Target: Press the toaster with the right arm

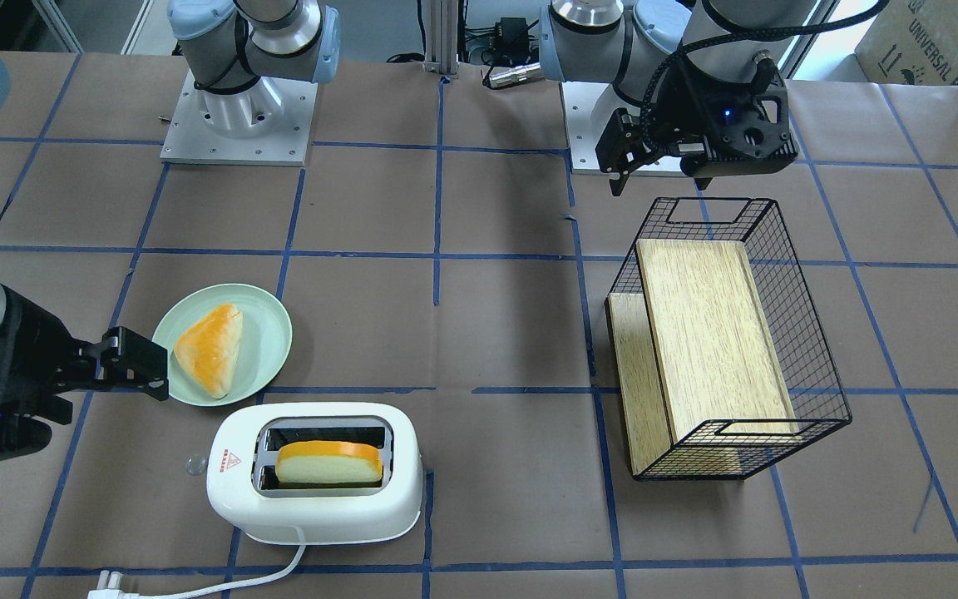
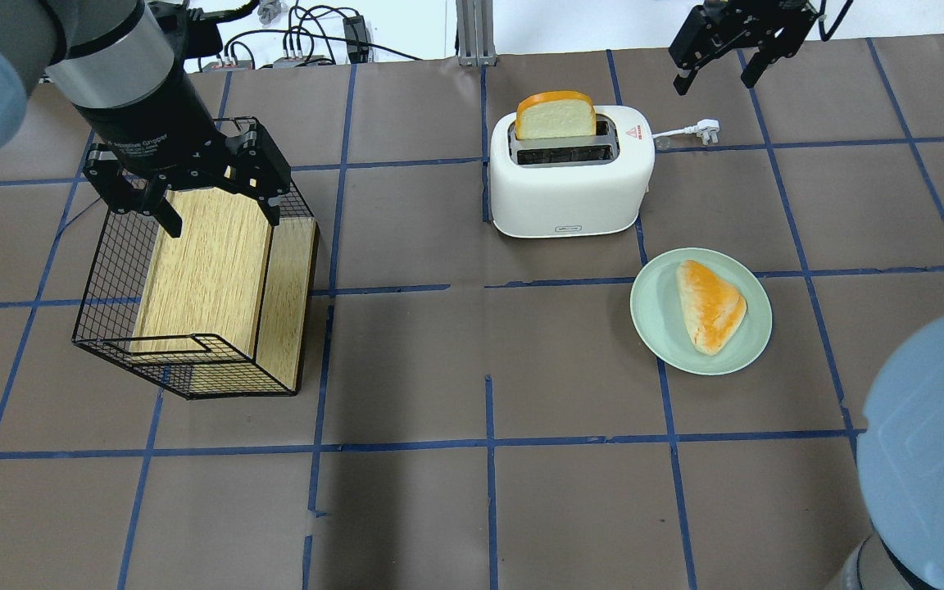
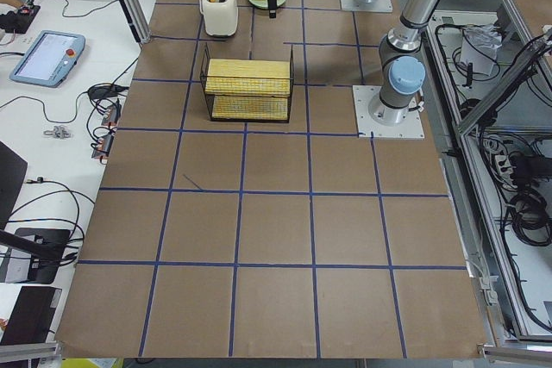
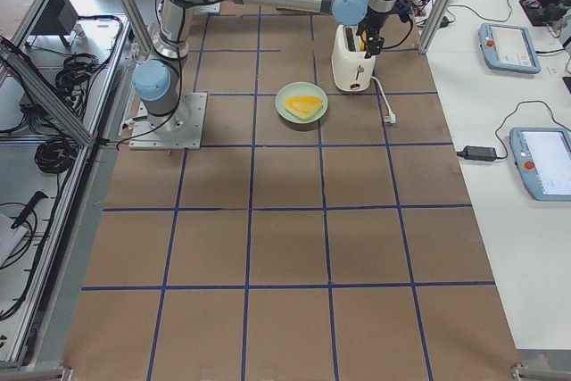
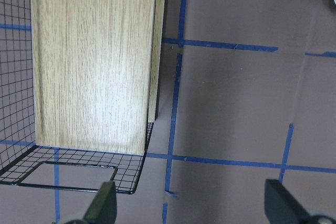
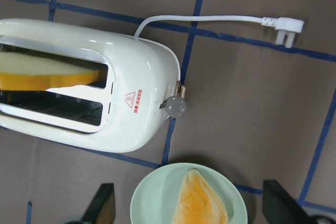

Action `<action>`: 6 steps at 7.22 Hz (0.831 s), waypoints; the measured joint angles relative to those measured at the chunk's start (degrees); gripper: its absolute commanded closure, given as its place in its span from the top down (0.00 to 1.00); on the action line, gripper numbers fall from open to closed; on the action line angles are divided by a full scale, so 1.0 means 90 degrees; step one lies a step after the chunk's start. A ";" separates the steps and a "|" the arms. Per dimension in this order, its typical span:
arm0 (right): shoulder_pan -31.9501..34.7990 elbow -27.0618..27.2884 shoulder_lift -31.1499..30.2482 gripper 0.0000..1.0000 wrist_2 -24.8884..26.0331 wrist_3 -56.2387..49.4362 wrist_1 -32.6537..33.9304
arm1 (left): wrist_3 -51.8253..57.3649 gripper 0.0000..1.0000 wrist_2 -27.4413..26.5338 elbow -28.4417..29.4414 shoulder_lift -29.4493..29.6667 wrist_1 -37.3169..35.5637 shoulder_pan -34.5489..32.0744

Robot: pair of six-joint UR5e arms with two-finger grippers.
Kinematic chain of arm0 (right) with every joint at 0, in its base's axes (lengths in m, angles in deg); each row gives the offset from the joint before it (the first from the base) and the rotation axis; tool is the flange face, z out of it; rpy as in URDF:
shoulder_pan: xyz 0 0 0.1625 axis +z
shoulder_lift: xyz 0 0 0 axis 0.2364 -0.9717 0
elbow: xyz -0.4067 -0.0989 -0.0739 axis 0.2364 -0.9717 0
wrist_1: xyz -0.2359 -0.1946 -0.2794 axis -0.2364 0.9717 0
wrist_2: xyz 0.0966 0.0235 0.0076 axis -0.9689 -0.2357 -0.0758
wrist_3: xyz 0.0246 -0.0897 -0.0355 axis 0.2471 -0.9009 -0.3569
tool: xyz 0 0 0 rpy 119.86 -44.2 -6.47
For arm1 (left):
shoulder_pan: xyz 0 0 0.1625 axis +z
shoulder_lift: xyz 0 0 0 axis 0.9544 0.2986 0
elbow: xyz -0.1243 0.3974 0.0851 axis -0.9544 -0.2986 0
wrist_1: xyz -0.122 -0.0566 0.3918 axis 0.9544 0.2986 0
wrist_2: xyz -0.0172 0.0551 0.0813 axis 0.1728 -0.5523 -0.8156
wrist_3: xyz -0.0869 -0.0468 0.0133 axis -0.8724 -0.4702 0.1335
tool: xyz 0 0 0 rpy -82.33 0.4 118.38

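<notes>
The white toaster (image 1: 321, 491) stands near the table's far edge, with a bread slice (image 1: 329, 464) upright in one slot. It also shows in the overhead view (image 2: 570, 188) and the right wrist view (image 6: 105, 93). Its clear end knob (image 6: 175, 106) sticks out of the narrow end by the red triangle sticker. My right gripper (image 2: 714, 78) is open and empty. It hovers above the table beyond the knob end, apart from the toaster. Its fingertips (image 6: 102, 203) show at the bottom of the right wrist view. My left gripper (image 2: 218, 213) is open and empty above the wire basket (image 2: 103, 279).
A pale green plate (image 2: 652, 311) with a triangular bread piece (image 2: 710, 303) lies just in front of the toaster's knob end. The toaster's white cord and plug (image 2: 701, 129) lie on the table below the right gripper. The black wire basket holds a wooden board (image 1: 712, 333).
</notes>
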 measured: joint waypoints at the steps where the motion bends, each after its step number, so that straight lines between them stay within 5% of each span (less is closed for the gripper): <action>1: 0.0026 0.0061 -0.0425 1.00 0.0204 0.0104 -0.0259 | 0.0000 1.00 0.0000 0.0000 -0.0001 0.0000 0.0000; 3: 0.0126 0.0451 -0.1348 1.00 0.0342 0.0692 -0.0712 | 0.0000 1.00 0.0000 0.0000 -0.0001 -0.0002 0.0002; 6: 0.0534 0.1819 -0.2481 1.00 0.0411 0.1301 -0.0280 | 0.0000 1.00 0.0000 0.0000 0.0000 -0.0003 0.0002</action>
